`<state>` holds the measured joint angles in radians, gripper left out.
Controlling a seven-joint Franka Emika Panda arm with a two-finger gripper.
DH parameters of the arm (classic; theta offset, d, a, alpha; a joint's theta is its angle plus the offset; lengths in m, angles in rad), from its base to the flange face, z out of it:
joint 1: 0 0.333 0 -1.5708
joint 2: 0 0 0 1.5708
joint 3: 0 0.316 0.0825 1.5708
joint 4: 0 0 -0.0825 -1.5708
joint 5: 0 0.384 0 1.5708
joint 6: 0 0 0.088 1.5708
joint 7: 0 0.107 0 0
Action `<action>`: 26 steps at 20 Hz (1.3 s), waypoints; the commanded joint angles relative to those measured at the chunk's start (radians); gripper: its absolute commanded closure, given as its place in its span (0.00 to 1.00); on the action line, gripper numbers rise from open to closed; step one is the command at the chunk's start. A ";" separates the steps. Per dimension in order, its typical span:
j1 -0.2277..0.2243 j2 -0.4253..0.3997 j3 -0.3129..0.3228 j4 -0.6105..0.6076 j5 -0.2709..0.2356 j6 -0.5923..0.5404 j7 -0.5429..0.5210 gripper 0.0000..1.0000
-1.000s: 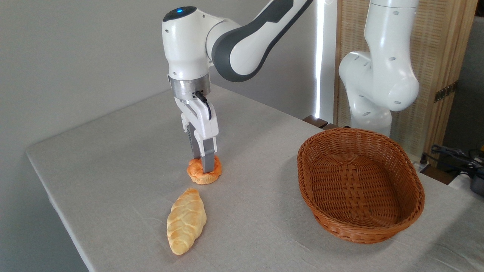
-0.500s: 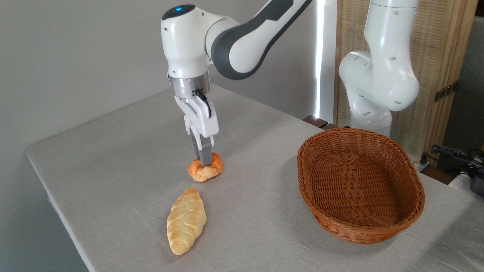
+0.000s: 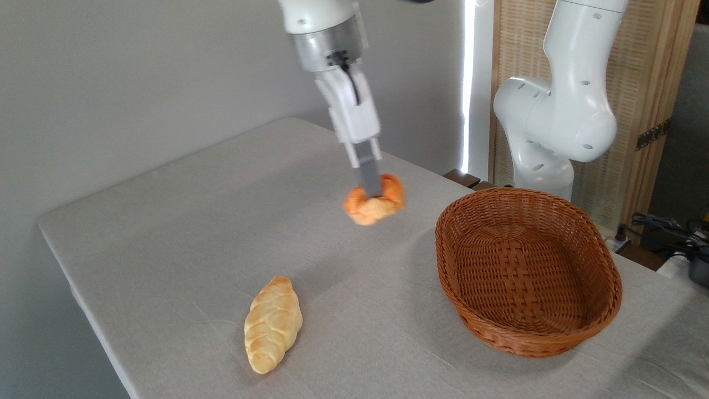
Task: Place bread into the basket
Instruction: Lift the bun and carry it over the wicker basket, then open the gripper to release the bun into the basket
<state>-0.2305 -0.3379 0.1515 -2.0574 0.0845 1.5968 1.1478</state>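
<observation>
Above table: claw w/ bread

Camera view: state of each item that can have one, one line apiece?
gripper: shut on the bread, tilted.
bread: squeezed, held in the air above the table, left of the basket.
basket: upright on the table, nothing in it.
braided loaf: lying flat on the table, untouched.
table: covered with a grey cloth.

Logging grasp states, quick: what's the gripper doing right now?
Gripper: closed on the bread, held in the air, clear of the table.
</observation>
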 commanded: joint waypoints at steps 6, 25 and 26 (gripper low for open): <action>0.025 -0.013 0.229 -0.093 0.190 -0.019 0.326 0.77; 0.023 -0.001 0.303 -0.116 0.224 0.006 0.397 0.00; 0.023 -0.001 0.303 -0.115 0.224 0.006 0.395 0.00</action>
<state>-0.1999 -0.3336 0.4491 -2.1665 0.2881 1.5958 1.5374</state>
